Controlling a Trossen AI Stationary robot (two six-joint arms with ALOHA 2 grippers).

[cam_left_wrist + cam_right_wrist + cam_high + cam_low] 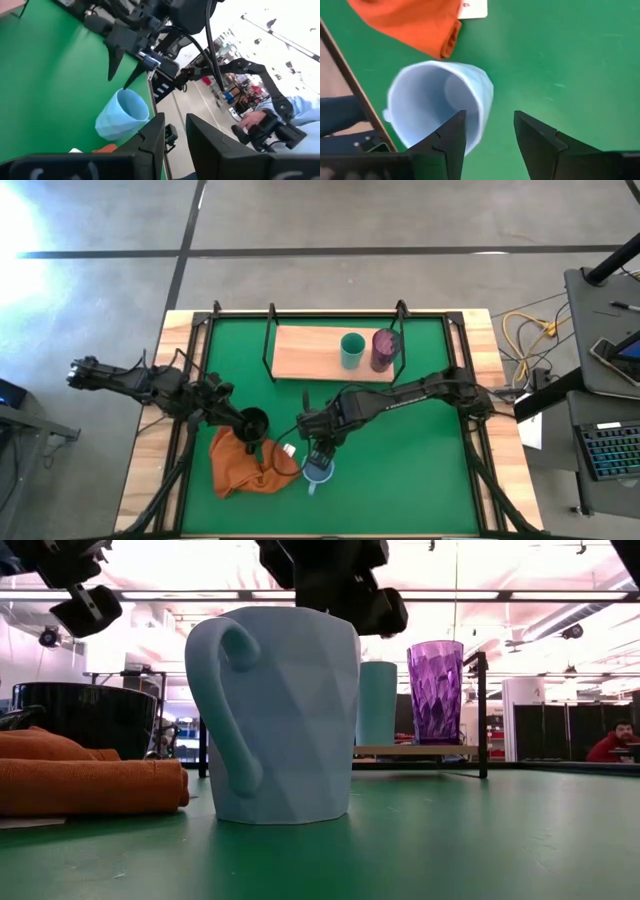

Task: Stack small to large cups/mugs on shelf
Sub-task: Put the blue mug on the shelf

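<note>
If the open right gripper (489, 131) drops crooked onto the light blue mug (437, 102), one finger may bump its rim and tip it over

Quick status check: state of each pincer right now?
Left pincer: beside the black mug, narrowly open, holding nothing.
Right pincer: open, poised over the light blue mug, not gripping it.

Bright overhead glare, soft blurred backgrounds.
</note>
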